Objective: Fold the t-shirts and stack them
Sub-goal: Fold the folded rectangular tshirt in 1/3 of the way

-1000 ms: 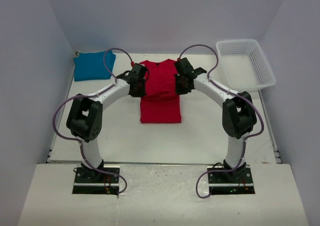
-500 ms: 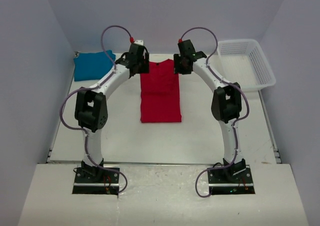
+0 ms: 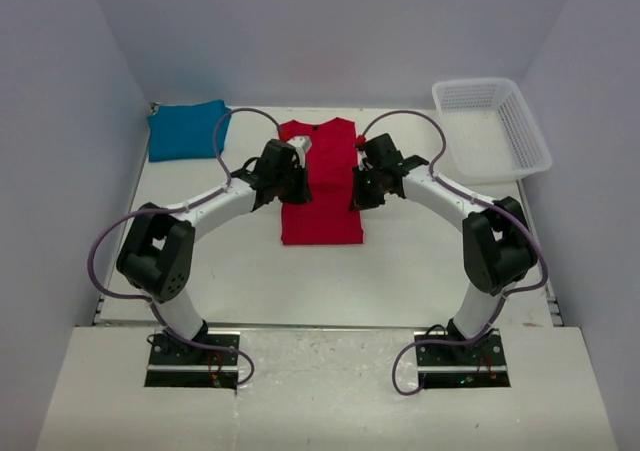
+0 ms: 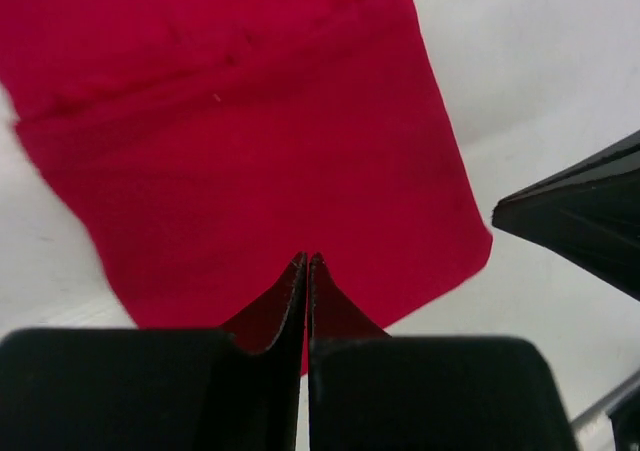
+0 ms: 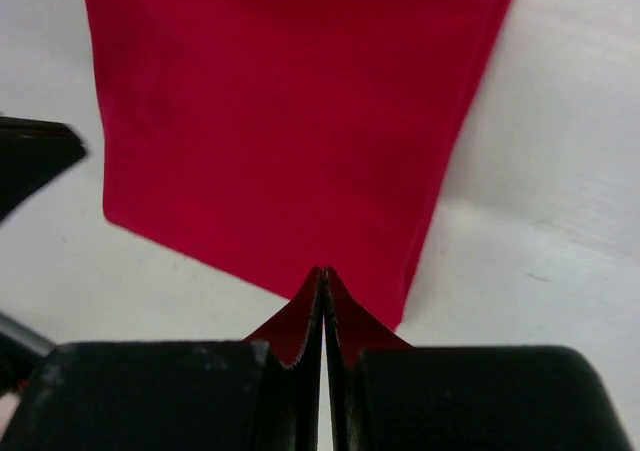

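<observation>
Seen from above, the bright red cloth t-shirt (image 3: 320,216) is laid as a long folded strip mid-desk (image 3: 400,271). The teal-blue cloth t-shirt (image 3: 187,131) is folded at the far left corner, caught by neither wrist view. Up close, the left tool (image 4: 307,263) and right tool (image 5: 323,274) are shown fully closed over red cloth. Whether cloth is pinched cannot be told.

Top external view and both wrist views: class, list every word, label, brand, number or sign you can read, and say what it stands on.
No text can be read in any view.
Dark neck label on the red t-shirt: too small to read.
Teal t-shirt and white basket: no print visible.
</observation>
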You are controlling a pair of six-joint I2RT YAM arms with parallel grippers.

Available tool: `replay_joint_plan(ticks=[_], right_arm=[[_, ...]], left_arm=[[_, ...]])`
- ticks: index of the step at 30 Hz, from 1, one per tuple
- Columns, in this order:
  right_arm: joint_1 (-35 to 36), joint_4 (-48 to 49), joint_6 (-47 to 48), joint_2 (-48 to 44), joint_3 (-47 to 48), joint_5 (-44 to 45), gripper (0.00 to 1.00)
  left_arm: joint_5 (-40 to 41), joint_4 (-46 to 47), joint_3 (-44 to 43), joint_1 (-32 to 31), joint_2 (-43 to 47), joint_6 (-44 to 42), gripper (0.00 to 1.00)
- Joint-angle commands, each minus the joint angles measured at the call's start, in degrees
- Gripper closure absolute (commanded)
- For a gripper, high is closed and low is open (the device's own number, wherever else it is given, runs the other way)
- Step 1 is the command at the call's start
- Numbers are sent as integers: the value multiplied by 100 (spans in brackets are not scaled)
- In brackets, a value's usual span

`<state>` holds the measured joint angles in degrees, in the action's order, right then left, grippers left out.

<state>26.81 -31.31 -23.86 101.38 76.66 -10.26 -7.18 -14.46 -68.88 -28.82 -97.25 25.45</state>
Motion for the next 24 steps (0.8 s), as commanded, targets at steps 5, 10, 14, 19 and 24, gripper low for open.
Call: replay_joint_plan(ticks=[5, 10, 14, 19, 24], right_arm=[[123, 705, -383, 145, -564, -741, 100], [246, 767, -322, 101, -977, -214, 100], [255, 775, -313, 145, -1206, 68, 100], [272, 802, -400, 154, -1242, 147, 100], [290, 749, -506, 259, -1215, 253, 100]], left_arm=[[-583, 761, 103, -71, -504, 48, 100], [-65, 524, 260, -80, -426, -14, 100], [287, 391, 700, -168, -58, 56, 100], [507, 233, 1149, -229, 277, 48, 100], [613, 172, 1473, -238, 453, 56, 100]])
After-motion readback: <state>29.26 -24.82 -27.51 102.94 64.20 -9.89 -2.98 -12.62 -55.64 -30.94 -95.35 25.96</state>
